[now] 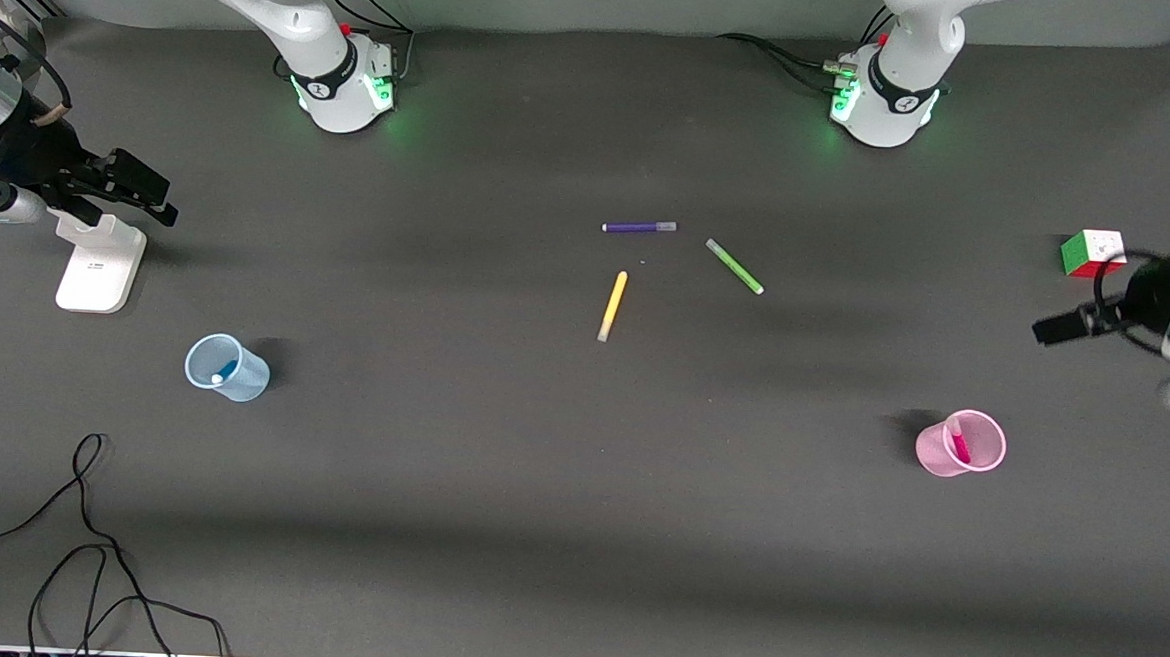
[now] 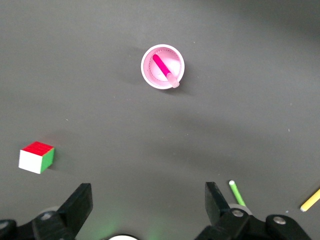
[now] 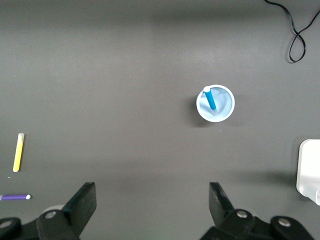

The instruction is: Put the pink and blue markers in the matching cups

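The pale blue cup (image 1: 227, 367) stands toward the right arm's end of the table with the blue marker (image 1: 225, 372) leaning inside it. The right wrist view shows the same cup (image 3: 222, 111) and marker (image 3: 210, 99). The pale pink cup (image 1: 960, 443) stands toward the left arm's end with the pink marker (image 1: 958, 444) inside it. The left wrist view also shows this cup (image 2: 150, 75) and marker (image 2: 162, 66). My right gripper (image 1: 156, 196) (image 3: 150, 192) is open and empty, up over the table near its end. My left gripper (image 1: 1051, 330) (image 2: 148, 192) is open and empty, up beside the cube.
A purple marker (image 1: 638, 227), a green marker (image 1: 734, 266) and a yellow marker (image 1: 612, 306) lie mid-table, farther from the front camera than the cups. A colour cube (image 1: 1092, 253) sits at the left arm's end. A white stand (image 1: 98, 263) and a black cable (image 1: 83, 543) are at the right arm's end.
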Available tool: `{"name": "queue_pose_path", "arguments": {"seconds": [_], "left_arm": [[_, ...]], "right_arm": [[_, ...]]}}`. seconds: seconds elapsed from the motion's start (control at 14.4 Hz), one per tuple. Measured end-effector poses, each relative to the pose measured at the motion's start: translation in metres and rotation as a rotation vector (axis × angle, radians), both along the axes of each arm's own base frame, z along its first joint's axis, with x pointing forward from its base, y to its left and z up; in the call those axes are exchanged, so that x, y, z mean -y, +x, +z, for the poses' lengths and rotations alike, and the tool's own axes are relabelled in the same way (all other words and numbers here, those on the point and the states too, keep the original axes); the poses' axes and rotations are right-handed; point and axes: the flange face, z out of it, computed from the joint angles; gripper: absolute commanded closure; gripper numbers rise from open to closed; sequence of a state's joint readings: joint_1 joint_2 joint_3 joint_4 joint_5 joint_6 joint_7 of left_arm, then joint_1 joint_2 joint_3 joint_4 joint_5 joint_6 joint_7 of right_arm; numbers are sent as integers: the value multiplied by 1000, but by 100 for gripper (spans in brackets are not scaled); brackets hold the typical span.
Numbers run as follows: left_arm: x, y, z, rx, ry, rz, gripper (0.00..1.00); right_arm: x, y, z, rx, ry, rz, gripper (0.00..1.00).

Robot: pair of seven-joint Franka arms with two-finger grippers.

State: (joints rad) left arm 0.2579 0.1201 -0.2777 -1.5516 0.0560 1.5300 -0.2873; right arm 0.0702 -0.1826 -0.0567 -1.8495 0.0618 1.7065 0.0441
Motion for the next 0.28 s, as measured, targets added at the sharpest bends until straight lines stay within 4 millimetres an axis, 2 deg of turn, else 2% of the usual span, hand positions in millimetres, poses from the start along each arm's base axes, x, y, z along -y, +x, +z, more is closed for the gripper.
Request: {"name": "queue_pose_path", "arguments": {"seconds": [0.14,0.28], "left_arm": [[-7,-10,15,30,4,-58,0],[-11,-15,22,40,6,-78,0]], "right_arm": [[0,0,-1,-2,0,0,0],[0,0,-1,-1,0,1,0]]}}
